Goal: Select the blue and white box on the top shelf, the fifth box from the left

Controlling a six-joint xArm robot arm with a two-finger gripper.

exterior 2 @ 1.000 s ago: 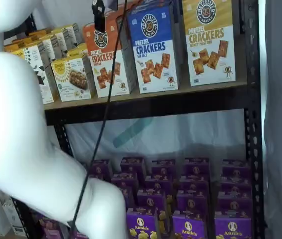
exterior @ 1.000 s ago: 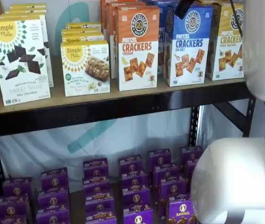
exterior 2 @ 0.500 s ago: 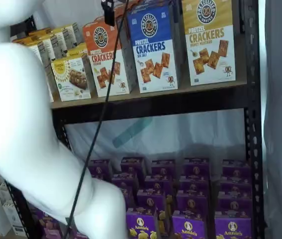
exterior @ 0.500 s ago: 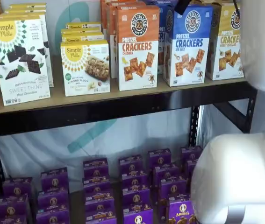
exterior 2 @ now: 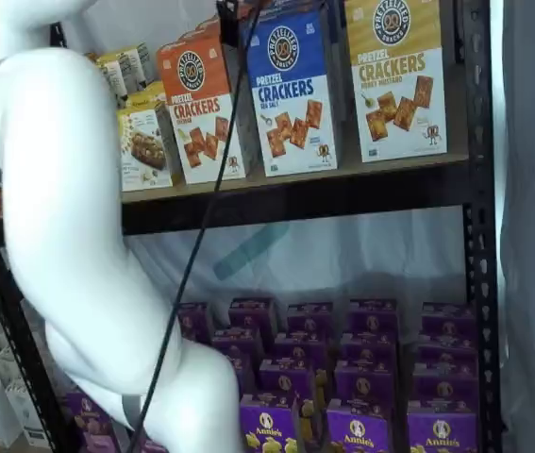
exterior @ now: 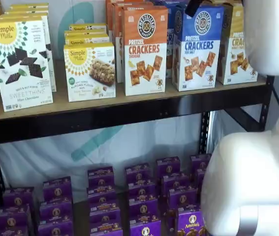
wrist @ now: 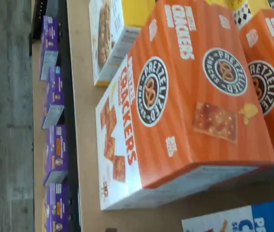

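Observation:
The blue and white box point(exterior: 198, 46) stands upright on the top shelf point(exterior: 105, 117), between an orange cheddar carton point(exterior: 145, 49) and a yellow carton point(exterior: 240, 44); it also shows in the other shelf view as the blue and white box point(exterior 2: 292, 90) on the top shelf point(exterior 2: 295, 193). My gripper point(exterior: 193, 7) shows only as a black finger tip at the frame's upper edge, just above and in front of that box's upper left corner; the gripper point(exterior 2: 226, 21) shows the same way, with no gap to read. The wrist view looks onto the orange carton point(wrist: 185, 96), with a corner of the blue and white box point(wrist: 243, 220) beside it.
Simple Mills boxes point(exterior: 21, 64) and bar boxes point(exterior: 90, 71) fill the shelf's left part. Small purple boxes point(exterior: 139, 196) crowd the lower level. My white arm point(exterior 2: 69, 236) covers the left of one shelf view, a black cable point(exterior 2: 201, 226) hanging beside it.
The black finger tip has shifted right, from over the orange carton towards the blue and white box. The white arm has swung right and upward. No box has moved.

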